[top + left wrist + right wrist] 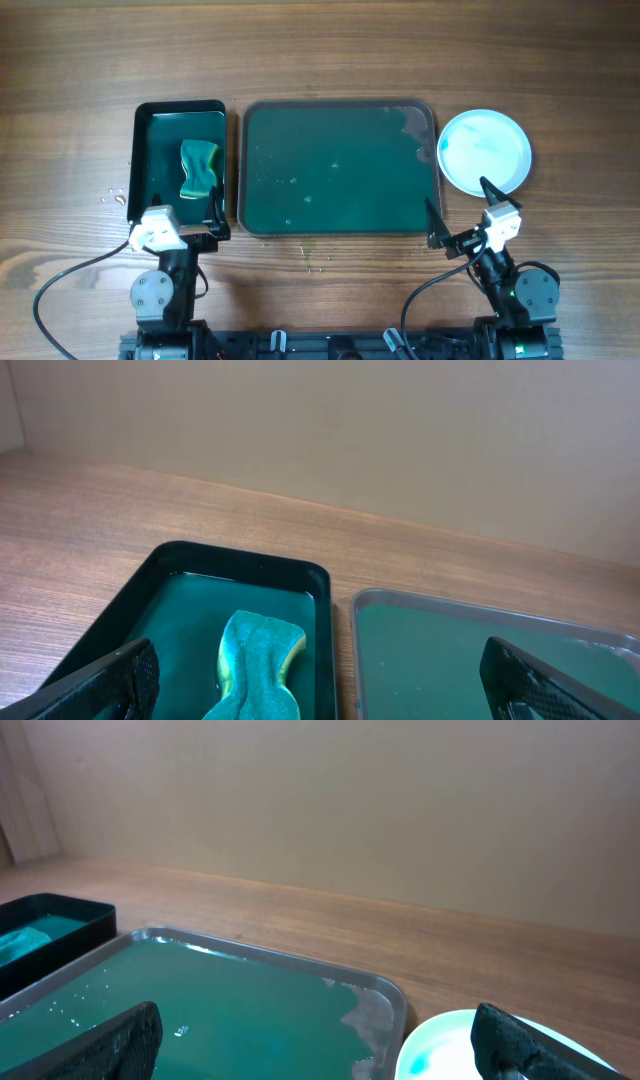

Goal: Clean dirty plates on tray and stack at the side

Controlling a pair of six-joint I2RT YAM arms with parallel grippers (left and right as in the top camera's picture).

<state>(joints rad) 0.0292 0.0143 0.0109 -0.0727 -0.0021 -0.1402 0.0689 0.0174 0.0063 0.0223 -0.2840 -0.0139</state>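
Observation:
The large dark green tray (338, 168) lies at the middle of the table with no plate on it; it also shows in the left wrist view (480, 650) and the right wrist view (220, 1005). A round white plate (485, 151) with a faint teal smear sits on the table right of the tray, and shows in the right wrist view (440, 1050). I cannot tell whether more plates lie under it. My left gripper (213, 213) is open and empty near the front of the small tray. My right gripper (462, 215) is open and empty between the tray's front right corner and the plate.
A smaller black-rimmed green tray (150, 150) at the left holds a teal and yellow sponge (198, 168), also seen in the left wrist view (260, 670). Small wet specks lie on the wood in front of the big tray (315, 258).

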